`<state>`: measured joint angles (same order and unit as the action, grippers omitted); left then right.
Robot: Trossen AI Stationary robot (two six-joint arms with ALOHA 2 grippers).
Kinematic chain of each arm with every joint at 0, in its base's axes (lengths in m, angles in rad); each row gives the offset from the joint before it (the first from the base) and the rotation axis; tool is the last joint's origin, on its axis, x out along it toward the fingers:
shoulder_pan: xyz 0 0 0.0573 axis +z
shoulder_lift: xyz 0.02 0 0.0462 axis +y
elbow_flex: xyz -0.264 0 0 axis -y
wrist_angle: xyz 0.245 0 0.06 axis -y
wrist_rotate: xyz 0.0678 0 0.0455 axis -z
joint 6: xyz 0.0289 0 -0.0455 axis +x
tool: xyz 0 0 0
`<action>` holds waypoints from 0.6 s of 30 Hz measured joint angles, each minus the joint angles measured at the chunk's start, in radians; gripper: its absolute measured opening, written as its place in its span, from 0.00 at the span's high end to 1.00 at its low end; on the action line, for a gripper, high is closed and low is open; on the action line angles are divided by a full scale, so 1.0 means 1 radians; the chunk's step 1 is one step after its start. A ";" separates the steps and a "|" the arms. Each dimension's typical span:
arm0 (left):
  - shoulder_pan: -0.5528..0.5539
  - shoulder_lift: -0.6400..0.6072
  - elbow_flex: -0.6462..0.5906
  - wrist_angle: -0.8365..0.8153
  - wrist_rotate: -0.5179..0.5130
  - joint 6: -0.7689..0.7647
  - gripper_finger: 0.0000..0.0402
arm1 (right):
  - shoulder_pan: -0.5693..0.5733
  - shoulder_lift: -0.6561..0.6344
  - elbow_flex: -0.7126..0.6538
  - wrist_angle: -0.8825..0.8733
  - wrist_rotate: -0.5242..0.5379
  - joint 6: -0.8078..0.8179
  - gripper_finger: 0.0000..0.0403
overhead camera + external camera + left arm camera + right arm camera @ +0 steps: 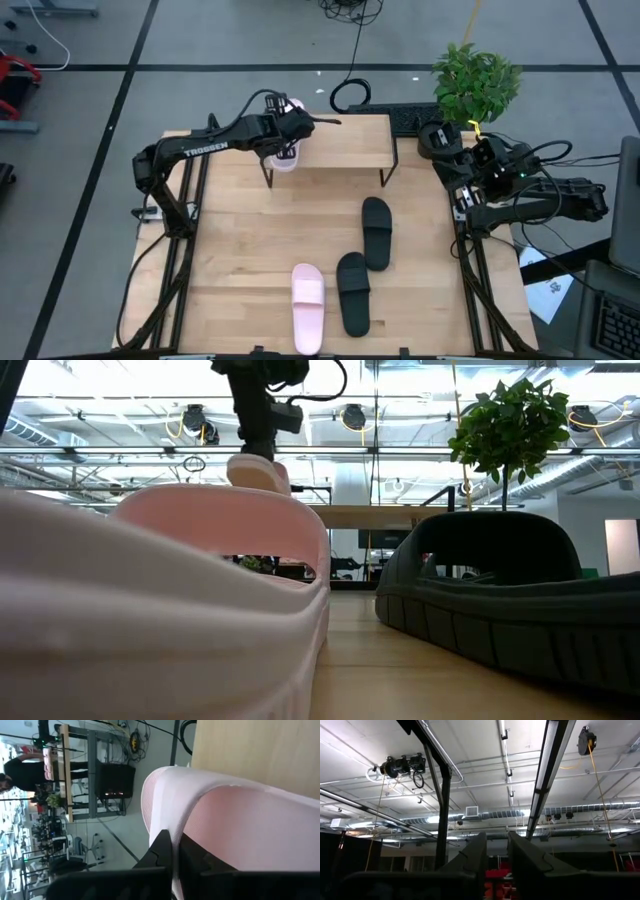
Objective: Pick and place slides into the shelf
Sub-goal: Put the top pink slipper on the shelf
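Observation:
My left gripper (285,132) is over the left end of the shelf (345,140) and is shut on a light pink slide (286,160). In the low view that slide (258,472) hangs under the gripper, above the shelf's top (400,515). The other pink slide (308,307) lies flat on the table near its front edge. Two black slides (376,232) (353,292) lie flat beside it. My right arm (520,198) is folded at the table's right edge. Its gripper (496,855) points up at the ceiling, fingers slightly open and empty. My left gripper pinches a thin curved edge of the pink slide (170,845) between its two fingers; whether that edge is the strap or the sole's wall I cannot tell. The fingers come from above. The slide hangs below them, clear of the shelf and the table.
A potted plant (476,80) stands at the table's far right corner, beside the shelf's right end. A dark keyboard-like object (415,118) lies behind the shelf. The bare tabletop (240,240) stretches left of the lying slides.

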<state>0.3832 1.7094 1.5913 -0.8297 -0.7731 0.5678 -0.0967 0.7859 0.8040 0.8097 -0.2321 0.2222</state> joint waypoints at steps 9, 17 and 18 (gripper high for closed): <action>0.031 -0.068 0.001 -0.028 0.044 0.000 1.00 | 0.000 0.000 0.000 0.000 0.000 -0.004 0.83; 0.027 -0.076 0.001 -0.001 0.073 0.003 1.00 | 0.000 0.000 0.000 0.000 0.026 -0.006 0.83; 0.027 -0.076 -0.004 0.008 0.076 0.003 1.00 | 0.000 0.000 0.000 0.000 0.026 -0.007 0.83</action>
<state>0.4099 1.6329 1.5872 -0.8216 -0.6972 0.5712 -0.0967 0.7858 0.8040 0.8101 -0.2062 0.2156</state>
